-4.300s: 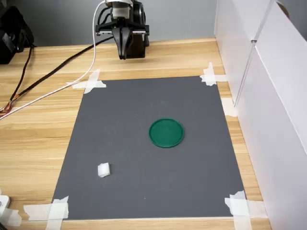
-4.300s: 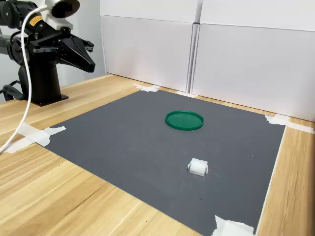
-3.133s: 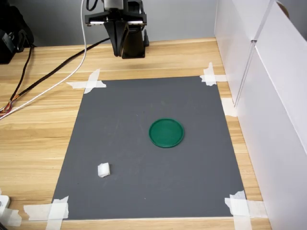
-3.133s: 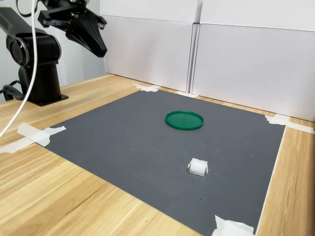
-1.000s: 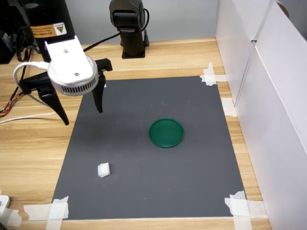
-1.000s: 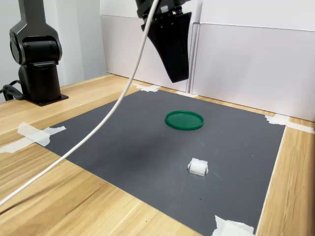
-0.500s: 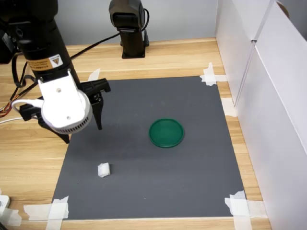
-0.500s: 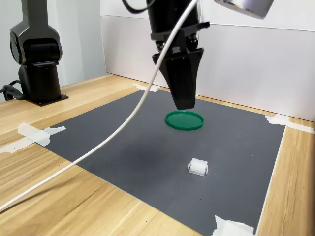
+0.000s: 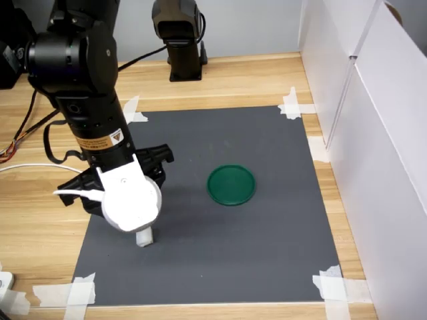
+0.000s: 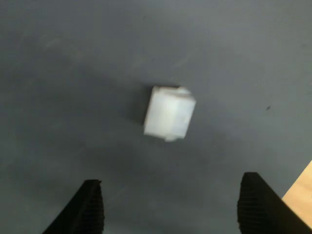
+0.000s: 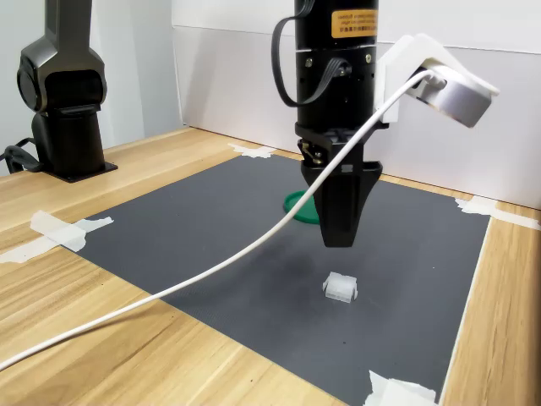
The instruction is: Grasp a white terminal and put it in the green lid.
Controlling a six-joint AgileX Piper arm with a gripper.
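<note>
Since claw [image 10: 168,207] hangs wide open above white terminal [image 10: 168,118] on grey mat [image 9: 267,253], well apart from green lid [image 9: 231,185]: terminal looks skewed to fingers, off-centre squeeze could flick it away.

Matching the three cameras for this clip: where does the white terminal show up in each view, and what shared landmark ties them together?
First exterior view: the white terminal sits low and left on the grey mat, partly hidden under the wrist camera housing.
Wrist view: the terminal lies near the middle, beyond the open pincer.
Second exterior view: the terminal lies right of centre, just below the pincer.
Shared landmark: the grey mat beneath it.
</note>
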